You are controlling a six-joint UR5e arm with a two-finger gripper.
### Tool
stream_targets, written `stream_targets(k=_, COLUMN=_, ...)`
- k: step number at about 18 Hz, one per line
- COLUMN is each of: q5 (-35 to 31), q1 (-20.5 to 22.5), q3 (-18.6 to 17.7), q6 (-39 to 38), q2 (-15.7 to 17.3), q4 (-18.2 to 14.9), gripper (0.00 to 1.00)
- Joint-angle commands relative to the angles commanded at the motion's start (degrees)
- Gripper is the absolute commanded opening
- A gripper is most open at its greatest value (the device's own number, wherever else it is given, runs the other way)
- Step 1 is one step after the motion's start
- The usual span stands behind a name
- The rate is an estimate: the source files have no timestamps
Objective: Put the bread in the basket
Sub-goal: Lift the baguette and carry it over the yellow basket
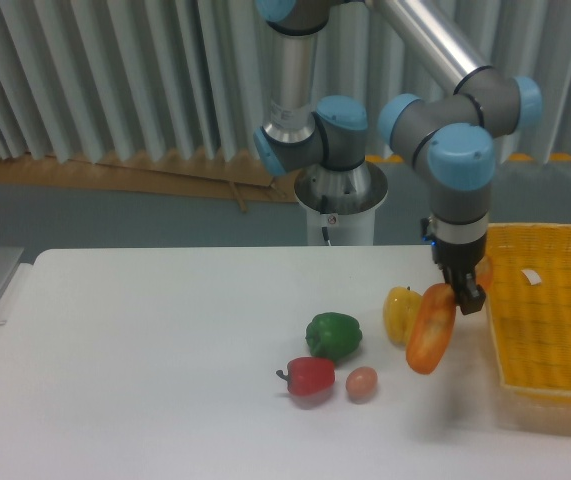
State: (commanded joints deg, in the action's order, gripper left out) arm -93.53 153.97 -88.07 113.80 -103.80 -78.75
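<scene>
Gripping glossy orange bread (430,330) at upper end, tool (463,296) beside woven yellow basket (550,385) rim.

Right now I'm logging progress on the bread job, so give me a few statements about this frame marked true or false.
1. The hand is shut on the bread, which hangs above the table. True.
2. The bread already lies inside the basket. False: it is left of the basket's near rim, not over the inside.
3. The green pepper sits behind the red pepper. True.
4. The small brown egg is in the basket. False: it rests on the table, right of the red pepper.
5. The yellow pepper stands left of the hanging bread. True.
</scene>
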Motion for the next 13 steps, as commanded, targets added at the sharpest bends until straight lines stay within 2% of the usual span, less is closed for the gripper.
stream_targets(k=6, q5=0.7, q1=4.8, q3=0.0, q6=11.5, q2=0.0, q4=-0.4, gripper=0.3)
stream_targets(k=13, q5=0.9, q1=10.6, q3=0.0, q6=20.8, q2=-0.2, q4=0.0, gripper=0.3)
